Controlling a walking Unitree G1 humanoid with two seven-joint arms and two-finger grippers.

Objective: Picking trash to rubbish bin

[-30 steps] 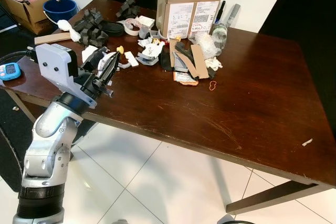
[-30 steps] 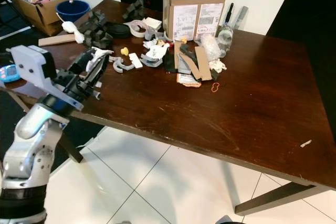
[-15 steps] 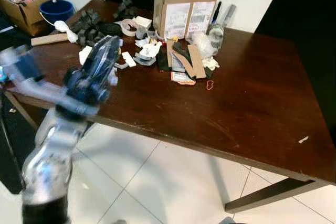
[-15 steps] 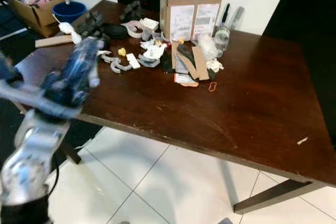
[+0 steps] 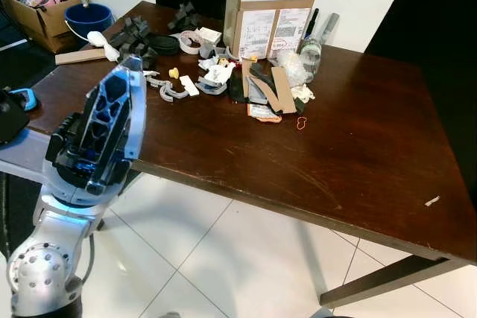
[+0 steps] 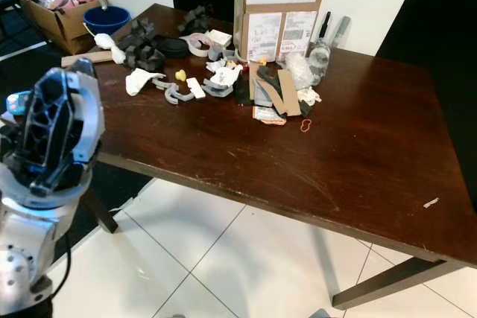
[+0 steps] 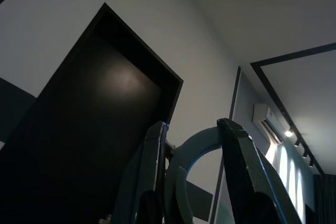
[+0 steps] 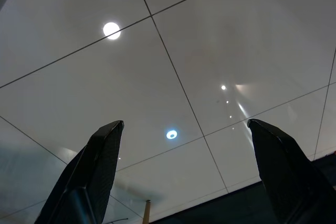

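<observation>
A grey curved plastic scrap point(image 7: 185, 174) was held clamped between the black fingers point(image 7: 239, 166) of the left gripper point(image 7: 191, 182), which was raised off the dark brown wooden surface point(image 5: 350, 147) and pointed upward, toward the ceiling. The right gripper point(image 8: 184, 174) was spread wide and empty above white floor tiles. Much trash point(image 5: 257, 87) was left in front of the open cardboard box point(image 5: 268, 11). The blue bucket point(image 5: 86, 16) beyond the far-left corner was judged a possible bin; one piece was judged in transit, none seen binned.
</observation>
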